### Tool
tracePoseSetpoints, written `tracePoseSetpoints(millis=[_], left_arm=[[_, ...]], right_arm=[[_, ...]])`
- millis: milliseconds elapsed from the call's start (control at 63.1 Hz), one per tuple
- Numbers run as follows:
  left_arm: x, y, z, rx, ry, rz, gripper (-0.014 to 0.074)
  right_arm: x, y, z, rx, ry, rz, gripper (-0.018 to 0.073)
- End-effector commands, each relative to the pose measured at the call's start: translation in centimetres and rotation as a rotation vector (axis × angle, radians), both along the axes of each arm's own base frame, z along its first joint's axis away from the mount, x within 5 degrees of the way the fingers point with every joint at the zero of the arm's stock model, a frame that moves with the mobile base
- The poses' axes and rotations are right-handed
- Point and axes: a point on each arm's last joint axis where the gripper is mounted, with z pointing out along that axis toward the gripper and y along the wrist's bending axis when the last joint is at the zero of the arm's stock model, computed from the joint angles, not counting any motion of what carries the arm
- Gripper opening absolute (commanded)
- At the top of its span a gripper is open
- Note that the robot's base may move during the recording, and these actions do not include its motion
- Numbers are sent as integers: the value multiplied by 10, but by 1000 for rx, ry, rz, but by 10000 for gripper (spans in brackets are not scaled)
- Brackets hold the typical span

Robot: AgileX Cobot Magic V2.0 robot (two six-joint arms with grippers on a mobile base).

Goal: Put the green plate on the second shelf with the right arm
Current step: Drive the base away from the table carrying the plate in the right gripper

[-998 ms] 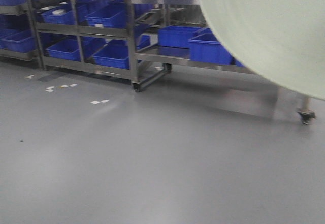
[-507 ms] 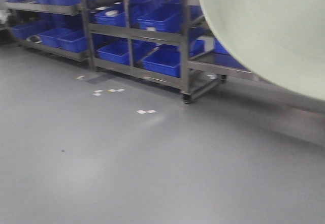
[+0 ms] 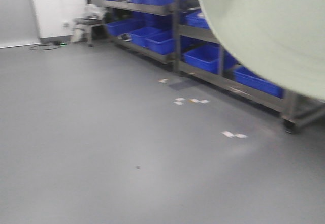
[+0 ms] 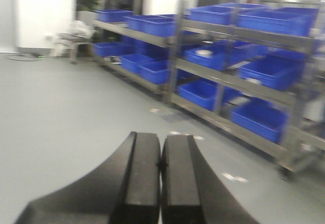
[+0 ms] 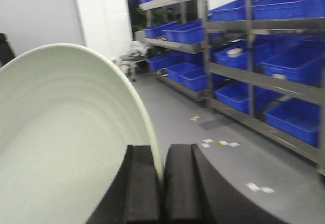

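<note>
The green plate (image 3: 264,26) fills the upper right of the front view, held up in the air close to the camera. In the right wrist view the green plate (image 5: 66,132) stands on edge at the left, and my right gripper (image 5: 161,155) is shut on its rim, one black finger on each face. My left gripper (image 4: 161,145) is shut and empty, pointing over the grey floor toward the racks. Steel shelf racks (image 3: 203,33) with several levels stand at the right.
Blue plastic crates (image 4: 152,26) sit on most rack levels. The grey floor (image 3: 101,132) carries small white tape marks (image 3: 233,134). A white wall (image 3: 56,5), a small stool with clutter (image 3: 89,23) and a floor cable lie at the far left. A rack caster (image 3: 288,127) stands at the right.
The view has swung left: the racks slid to the right of the frame and the white wall and stool came into sight. The plate keeps its place in the front view.
</note>
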Motion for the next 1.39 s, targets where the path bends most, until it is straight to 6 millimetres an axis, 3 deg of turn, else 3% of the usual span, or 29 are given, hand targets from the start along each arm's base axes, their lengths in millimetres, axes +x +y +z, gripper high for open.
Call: tracePoseSetpoints(millis=[0,1378], left_arm=[[0,0,-6,-16,-53,1,130],[0,0,-6,-16,-53,1,130]], right_arm=[[0,-4,11,-5,-39,-40,59],[0,-4,11,-5,-40,-44,59]])
